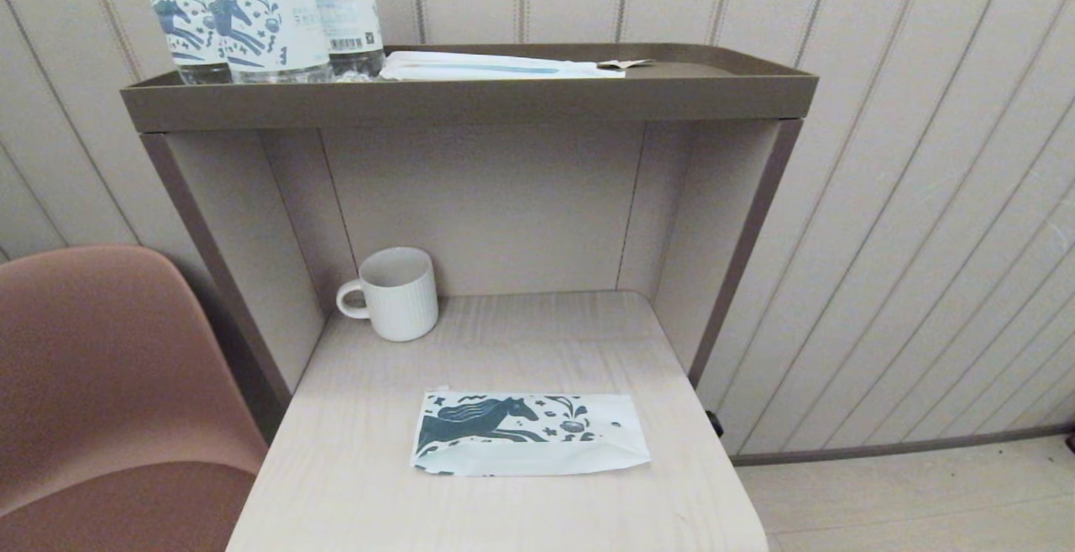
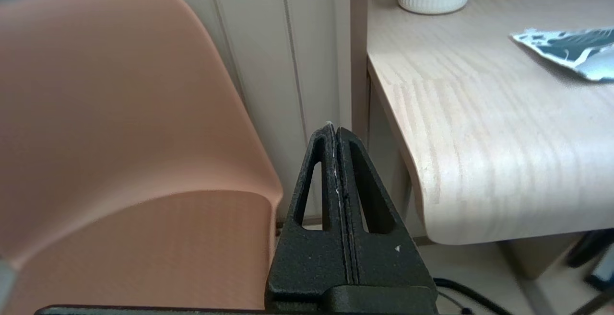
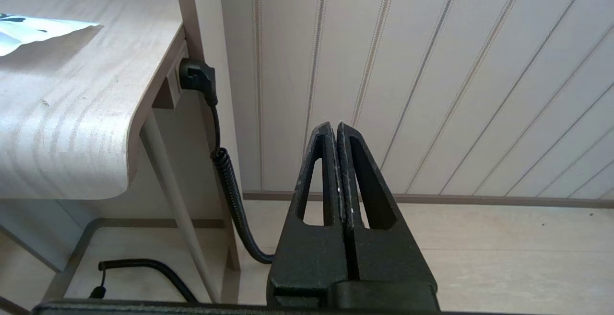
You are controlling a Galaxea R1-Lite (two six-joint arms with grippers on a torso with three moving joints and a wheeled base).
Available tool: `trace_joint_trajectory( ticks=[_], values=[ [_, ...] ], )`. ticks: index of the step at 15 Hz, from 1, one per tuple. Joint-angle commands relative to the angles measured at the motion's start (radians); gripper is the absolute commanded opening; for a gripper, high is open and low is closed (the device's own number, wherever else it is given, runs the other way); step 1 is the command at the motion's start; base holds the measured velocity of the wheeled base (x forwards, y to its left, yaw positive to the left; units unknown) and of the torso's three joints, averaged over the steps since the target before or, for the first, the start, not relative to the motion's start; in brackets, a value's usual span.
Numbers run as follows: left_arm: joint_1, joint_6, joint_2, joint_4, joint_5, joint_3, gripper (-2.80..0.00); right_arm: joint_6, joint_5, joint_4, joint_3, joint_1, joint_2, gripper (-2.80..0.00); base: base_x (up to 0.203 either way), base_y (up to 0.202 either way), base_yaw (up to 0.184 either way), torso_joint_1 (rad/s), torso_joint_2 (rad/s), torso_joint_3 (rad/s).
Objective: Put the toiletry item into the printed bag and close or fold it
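Note:
The printed bag (image 1: 529, 433) lies flat on the lower wooden shelf (image 1: 504, 350), near its front edge, horse print up. Its corners show in the left wrist view (image 2: 571, 51) and in the right wrist view (image 3: 29, 29). On the top tray, a small flared crimped end that looks like the toiletry item (image 1: 626, 64) shows just above the rim, beside a long packet. My left gripper (image 2: 333, 128) is shut and empty, low between the chair and the shelf's left edge. My right gripper (image 3: 334, 125) is shut and empty, low to the right of the shelf. Neither arm shows in the head view.
A white ribbed mug (image 1: 395, 293) stands at the lower shelf's back left. Clear bottles with horse labels (image 1: 252, 14) and a long white packet with a blue stripe (image 1: 495, 67) sit in the brown top tray (image 1: 470, 100). A pink chair (image 1: 101, 384) stands on the left. A coiled black cable (image 3: 225, 171) hangs at the right.

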Motion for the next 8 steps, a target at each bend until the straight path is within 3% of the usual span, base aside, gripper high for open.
trace_joint_trajectory(
  ticks=[1,3,8],
  values=[
    [0.000,-0.030,0.001,0.002,0.002,0.002,-2.80,0.003,-0.001,-0.001,0.001,0.000,0.001,-2.80,0.000,0.000,0.000,0.000,0.00,0.000],
    [-0.002,-0.079,0.001,-0.001,0.023,0.002,-2.80,0.035,-0.009,-0.001,0.001,-0.001,0.001,-2.80,0.000,0.000,0.000,0.000,0.00,0.000],
    [-0.002,-0.107,-0.001,-0.006,0.026,0.002,-2.80,0.043,-0.011,-0.001,0.001,-0.002,0.001,-2.80,0.000,0.000,0.000,0.000,0.00,0.000]
  ],
)
